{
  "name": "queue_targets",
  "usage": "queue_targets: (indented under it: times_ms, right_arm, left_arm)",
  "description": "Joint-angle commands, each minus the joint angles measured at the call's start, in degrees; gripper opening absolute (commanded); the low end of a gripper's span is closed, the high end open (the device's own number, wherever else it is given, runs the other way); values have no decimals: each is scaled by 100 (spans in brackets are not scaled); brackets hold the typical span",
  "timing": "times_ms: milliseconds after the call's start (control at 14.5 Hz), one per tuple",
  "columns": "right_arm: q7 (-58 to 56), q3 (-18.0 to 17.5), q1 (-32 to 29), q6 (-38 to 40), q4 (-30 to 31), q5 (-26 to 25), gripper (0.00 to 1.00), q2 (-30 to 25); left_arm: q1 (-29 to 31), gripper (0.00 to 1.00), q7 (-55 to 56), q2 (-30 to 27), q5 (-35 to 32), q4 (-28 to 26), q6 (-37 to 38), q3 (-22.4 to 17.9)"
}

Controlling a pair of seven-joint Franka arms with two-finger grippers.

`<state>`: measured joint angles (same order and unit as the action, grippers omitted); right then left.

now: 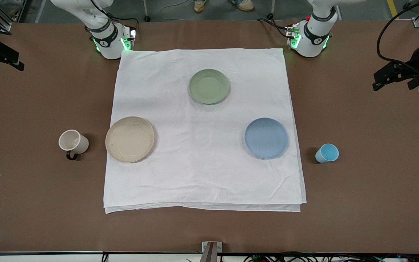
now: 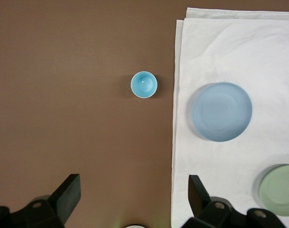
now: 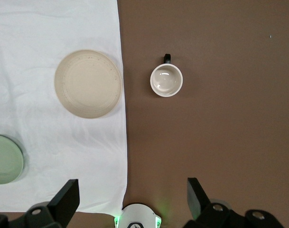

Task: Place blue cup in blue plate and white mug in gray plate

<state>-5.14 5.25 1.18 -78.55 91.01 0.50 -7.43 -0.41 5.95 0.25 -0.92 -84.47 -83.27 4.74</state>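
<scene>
Working across the front view from the right arm's end of the table, you meet the white mug (image 1: 73, 142) first, upright on the bare brown table (image 1: 35, 189) just beside the gray plate (image 1: 130, 139), its dark loop handle turned toward the front camera. It looks rigid, glazed and probably somewhat slippery, and likely the heavier of the two vessels, so pinch one wall over the rim, away from the handle, and set it down gently. The gray plate sits at the white cloth's (image 1: 202, 174) edge; the unused green plate (image 1: 209, 86) lies closer to the robot bases. Next comes the blue plate (image 1: 266, 138), then the blue cup (image 1: 327, 153) on bare table near it, toward the left arm's end. That cup seems light and easily tipped, so take it across the rim too. The right gripper (image 3: 130, 199) hangs wide open and empty, high above the mug's area; the left gripper (image 2: 134, 197) is likewise spread and empty above the blue cup.
</scene>
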Motion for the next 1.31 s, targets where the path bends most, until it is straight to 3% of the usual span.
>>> queue_targets:
  times_ms: [0, 276, 414, 621, 828, 1034, 1241]
  right_arm:
    - [-83, 2, 5, -221, 216, -103, 100, -127]
    - [-75, 20, -12, -90, 146, -111, 100, -74]
    - [-57, 63, -82, -220, 93, -112, 100, 520]
    - [-83, 90, -275, -1423, 32, -103, 100, 1637]
    - [-40, 108, -294, -2119, 31, -85, 100, 2157]
    - [48, 108, -267, -3065, 389, -50, 100, 2693]
    - [93, 108, -329, -4227, 1041, -24, 100, 2983]
  left_arm:
    - [-3, 100, -58, -86, 74, -16, 47, 18]
    - [68, 100, -102, 97, 39, 10, 30, -17]
    - [198, 100, -94, 360, 65, -112, -267, -34]
    - [357, 100, -24, 432, 21, -1154, -1520, -34]
    - [375, 100, 3, 554, 30, -2106, -2753, -34]
    - [471, 100, 3, 923, 21, -2713, -3772, -34]
    - [507, 99, 3, 1537, 21, -2882, -4477, -26]
